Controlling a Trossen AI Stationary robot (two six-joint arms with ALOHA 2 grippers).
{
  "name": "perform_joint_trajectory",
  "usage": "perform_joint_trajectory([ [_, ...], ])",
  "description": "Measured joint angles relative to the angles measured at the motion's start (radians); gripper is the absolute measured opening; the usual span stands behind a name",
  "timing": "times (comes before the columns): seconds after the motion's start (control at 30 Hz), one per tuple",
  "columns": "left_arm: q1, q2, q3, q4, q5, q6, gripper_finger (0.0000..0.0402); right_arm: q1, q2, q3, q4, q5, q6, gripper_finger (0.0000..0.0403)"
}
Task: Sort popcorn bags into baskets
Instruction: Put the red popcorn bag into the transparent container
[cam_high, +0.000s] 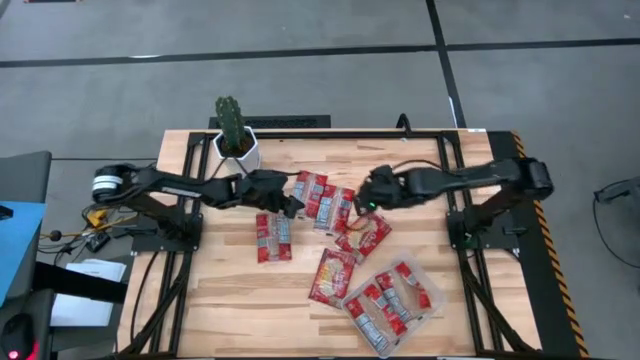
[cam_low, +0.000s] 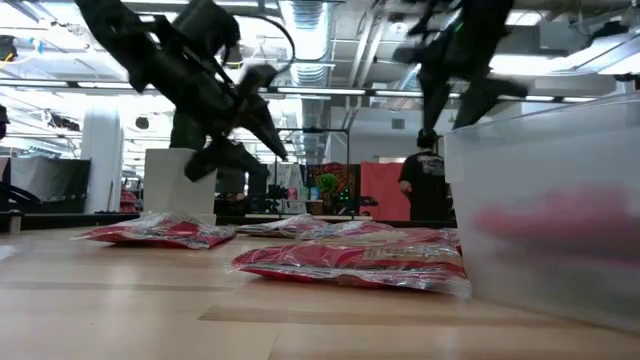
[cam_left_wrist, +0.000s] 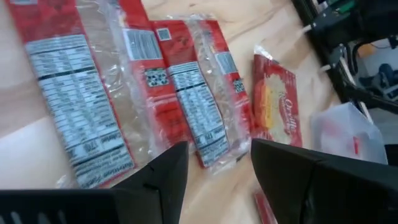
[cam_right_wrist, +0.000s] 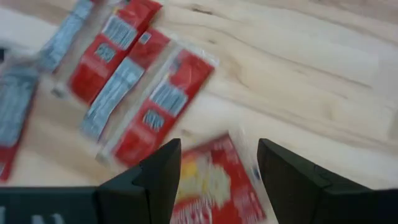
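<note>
Several popcorn packets lie flat mid-table: a red-and-grey pair (cam_high: 273, 236), more narrow ones (cam_high: 310, 190) (cam_high: 335, 208), and wide red ones with yellow centres (cam_high: 365, 235) (cam_high: 332, 275). The clear tray (cam_high: 432, 300) near the table's near right corner holds several packets (cam_high: 385, 305). My left gripper (cam_high: 287, 204) hovers open above the narrow packets (cam_left_wrist: 199, 99), clear of the table in the low view (cam_low: 235, 125). My right gripper (cam_high: 364, 198) is open too, over a wide red-and-yellow packet (cam_right_wrist: 214, 177), with narrow packets (cam_right_wrist: 155, 102) just beyond.
A white pot with a cactus (cam_high: 236, 140) stands at the far left, close behind my left arm. The tray's wall (cam_low: 540, 200) fills the right of the low view. Bare wood (cam_high: 225, 300) lies toward the near left. A person (cam_low: 428, 175) stands in the room behind.
</note>
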Motion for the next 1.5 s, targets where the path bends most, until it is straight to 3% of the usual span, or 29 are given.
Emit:
perform_joint_trajectory([
  [0.17, 0.012, 0.102, 0.001, 0.050, 0.018, -0.004, 0.0164, -0.084, 0.125, 0.000, 0.100, -0.046, -0.022, 0.0240],
  [0.37, 0.013, 0.176, 0.001, 0.093, 0.065, -0.008, 0.0164, -0.107, 0.256, 0.000, 0.211, -0.115, -0.011, 0.0250],
  [0.73, 0.013, 0.189, 0.000, 0.090, 0.067, 0.001, 0.0164, -0.113, 0.427, 0.001, 0.430, -0.211, 0.080, 0.0250],
  [1.0, 0.013, 0.189, 0.000, 0.084, 0.066, 0.008, 0.0164, -0.113, 0.474, 0.002, 0.550, -0.232, 0.122, 0.0245],
  [1.33, 0.011, 0.206, 0.000, 0.093, 0.069, 0.001, 0.0164, -0.127, 0.482, 0.000, 0.699, -0.240, 0.096, 0.0172],
  [1.5, -0.001, 0.270, 0.002, 0.135, 0.130, -0.009, 0.0164, -0.127, 0.485, -0.001, 0.723, -0.238, 0.091, 0.0097],
])
